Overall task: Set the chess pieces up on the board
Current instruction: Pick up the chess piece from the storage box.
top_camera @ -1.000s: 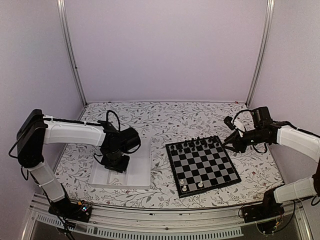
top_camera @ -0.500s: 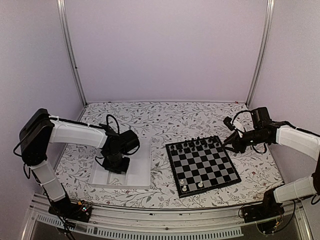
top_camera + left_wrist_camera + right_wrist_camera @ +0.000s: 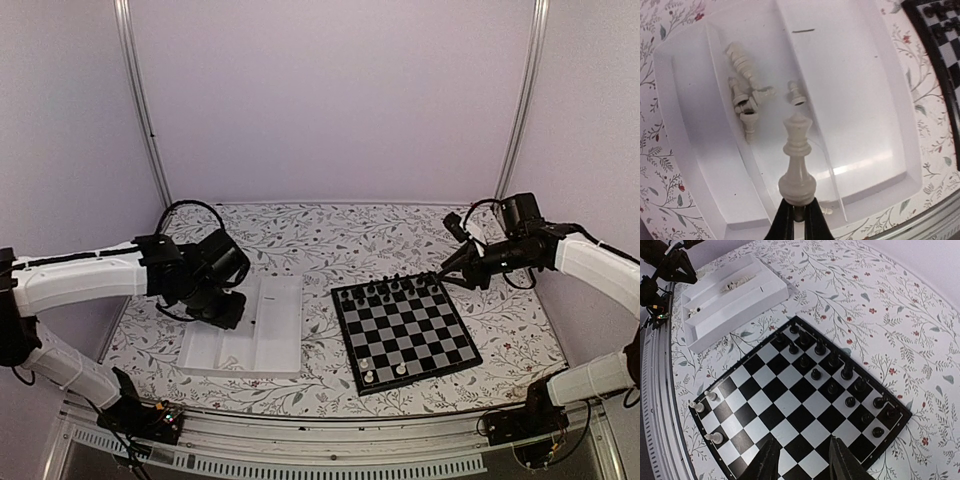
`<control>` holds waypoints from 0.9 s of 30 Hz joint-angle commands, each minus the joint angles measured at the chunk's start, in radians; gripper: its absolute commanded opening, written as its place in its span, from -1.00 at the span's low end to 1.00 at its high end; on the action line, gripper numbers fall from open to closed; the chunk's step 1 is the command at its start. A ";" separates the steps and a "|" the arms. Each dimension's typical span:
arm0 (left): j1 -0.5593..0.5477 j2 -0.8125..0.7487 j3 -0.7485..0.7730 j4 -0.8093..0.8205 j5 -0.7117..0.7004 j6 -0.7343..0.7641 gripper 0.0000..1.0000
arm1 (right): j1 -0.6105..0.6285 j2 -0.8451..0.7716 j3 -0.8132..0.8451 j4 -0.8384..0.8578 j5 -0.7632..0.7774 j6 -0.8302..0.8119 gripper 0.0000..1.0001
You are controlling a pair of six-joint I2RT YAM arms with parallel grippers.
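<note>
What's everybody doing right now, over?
Left gripper shut on a cream-white piece, above the tray. Right gripper open, empty, by the board far corner. Black pieces on far rows, three white pieces near. Nothing between tray and board.

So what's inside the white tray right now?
Several cream pieces lie heaped in one compartment of the tray. The tall piece held by the left gripper hides the floor beneath it.

A robot lab booth: plain lilac walls (image 3: 330, 100), aluminium corner posts (image 3: 142, 100), floral-clothed table (image 3: 330, 240).
</note>
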 commanded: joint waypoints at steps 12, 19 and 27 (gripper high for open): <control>-0.216 -0.052 -0.046 0.678 0.241 0.273 -1.00 | 0.301 0.281 0.466 -0.116 -0.279 0.172 -0.13; -0.275 0.099 0.082 0.715 0.240 0.303 -1.00 | 0.403 0.449 0.618 -0.185 -0.355 0.228 0.02; -0.292 0.124 0.110 0.753 0.235 0.311 -1.00 | 0.452 0.442 0.561 -0.173 -0.331 0.227 0.07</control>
